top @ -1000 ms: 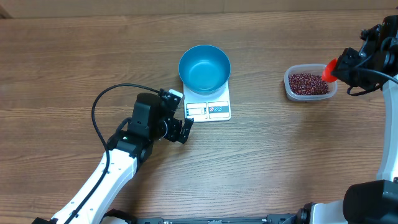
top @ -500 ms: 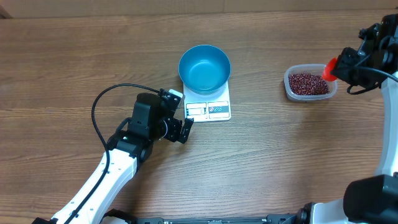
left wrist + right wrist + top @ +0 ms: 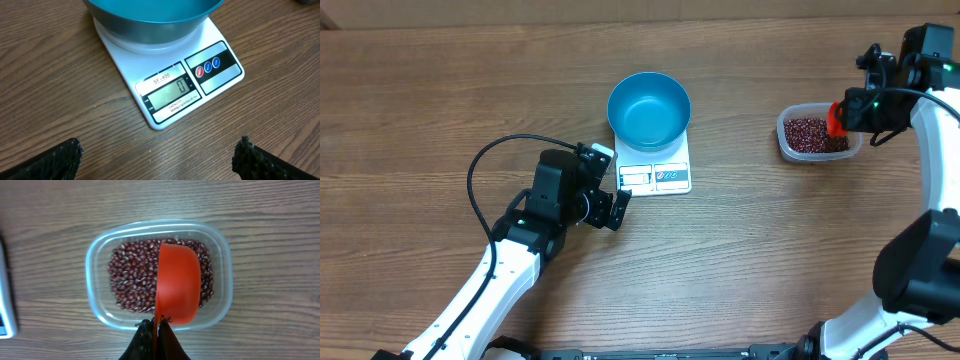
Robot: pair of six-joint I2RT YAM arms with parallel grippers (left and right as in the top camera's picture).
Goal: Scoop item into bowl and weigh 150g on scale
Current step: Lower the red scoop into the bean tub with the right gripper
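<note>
Step, first scoop: my right gripper [image 3: 156, 335] pinches the red scoop [image 3: 178, 282] by its handle above the beans [image 3: 130, 280] in the clear tub [image 3: 91, 280], blue bowl [image 3: 649, 108] empty on the zeroed scale [image 3: 655, 176], left gripper [image 3: 156, 162] spread wide nearby; next, I judge, needs a dip, then a level carry.

Open desk [image 3: 410, 90] fills the upper left and left of the overhead frame, and a wide bare strip lies between the scale [image 3: 656, 175] and the tub [image 3: 785, 145] at right. The bowl [image 3: 649, 108] sits on the scale's upper half. The left hand [image 3: 612, 182], fingers spread wide, stands just left of the scale; its arm [image 3: 500, 270] and cable [image 3: 470, 180] block the lower left. The red scoop [image 3: 178, 282], pinched in the right hand [image 3: 155, 342], covers the right part of the tub's mouth
</note>
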